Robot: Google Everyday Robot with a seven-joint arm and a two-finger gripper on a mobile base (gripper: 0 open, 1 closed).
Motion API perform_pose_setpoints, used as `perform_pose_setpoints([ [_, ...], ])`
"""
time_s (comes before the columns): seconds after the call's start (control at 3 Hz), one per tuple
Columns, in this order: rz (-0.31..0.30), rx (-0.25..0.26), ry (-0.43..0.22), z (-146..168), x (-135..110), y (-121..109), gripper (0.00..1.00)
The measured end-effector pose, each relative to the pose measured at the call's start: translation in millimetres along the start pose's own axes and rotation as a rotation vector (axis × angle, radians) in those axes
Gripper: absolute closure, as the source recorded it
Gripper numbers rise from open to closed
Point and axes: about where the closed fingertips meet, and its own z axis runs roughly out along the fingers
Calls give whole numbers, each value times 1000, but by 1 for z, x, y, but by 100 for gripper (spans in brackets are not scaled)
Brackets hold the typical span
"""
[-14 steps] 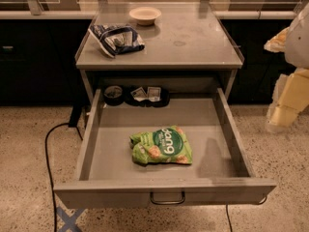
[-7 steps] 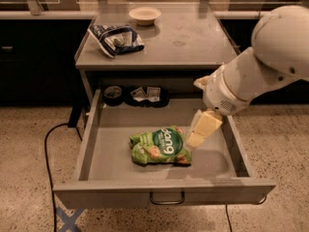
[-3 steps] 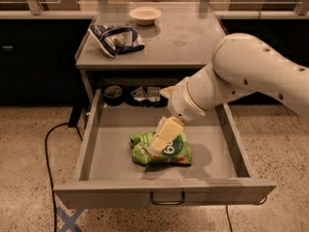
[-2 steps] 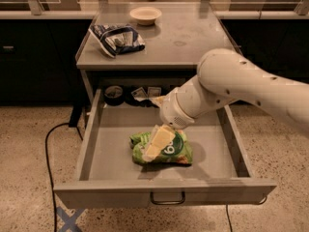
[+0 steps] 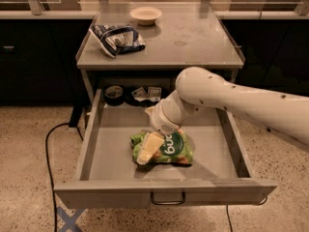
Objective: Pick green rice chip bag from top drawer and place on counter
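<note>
The green rice chip bag (image 5: 170, 149) lies flat in the middle of the open top drawer (image 5: 106, 144). My white arm reaches in from the right, and my gripper (image 5: 147, 150) hangs down onto the bag's left part. Its cream fingers (image 5: 150, 144) rest on or just above the bag and cover that part of it. The counter (image 5: 193, 37) is the grey table top just above and behind the drawer.
A dark blue and white bag (image 5: 116, 38) and a small cream bowl (image 5: 146, 15) sit on the counter. A black round object (image 5: 114, 94) and small packets (image 5: 147, 94) lie at the drawer's back. A black cable (image 5: 48, 149) runs over the floor at the left.
My arm has swung in from the right and lowered, moving leftward over the drawer. The gripper went from right of the drawer to the bag's left part. The bag has not moved.
</note>
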Motion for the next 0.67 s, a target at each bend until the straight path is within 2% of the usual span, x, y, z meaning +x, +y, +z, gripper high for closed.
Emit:
perform_pose_setpoints([
  [0.33,17,19,72,12,28,-28,0],
  [0.67,17,19,72,12,28,-28,0],
])
